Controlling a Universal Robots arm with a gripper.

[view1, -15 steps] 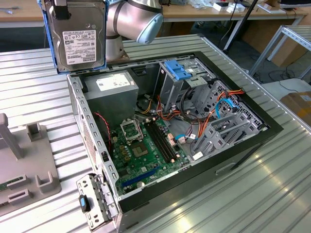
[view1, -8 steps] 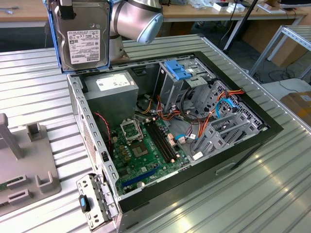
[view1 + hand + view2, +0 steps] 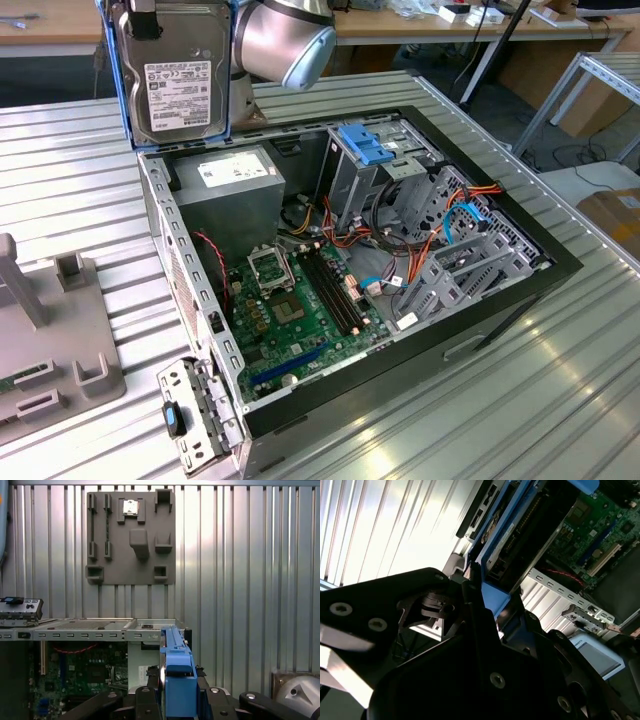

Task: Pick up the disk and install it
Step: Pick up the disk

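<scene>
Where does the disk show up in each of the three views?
Exterior view: disk upright in the air, over the computer case's far corner at the exterior view's left.
First wrist view: disk edge-on, blue frame toward the camera.
Second wrist view: disk edge-on, beside the motherboard.
Shared landmark: green motherboard.

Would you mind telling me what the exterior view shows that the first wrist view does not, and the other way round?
The exterior view adds the labelled face of the disk, the blue clip on the drive cage and the orange cables. The first wrist view adds the disk edge-on, clamped in the gripper, and the whole layout of the grey fixture plate. Both share the disk, the motherboard, the grey fixture plate and the ribbed table.
</scene>
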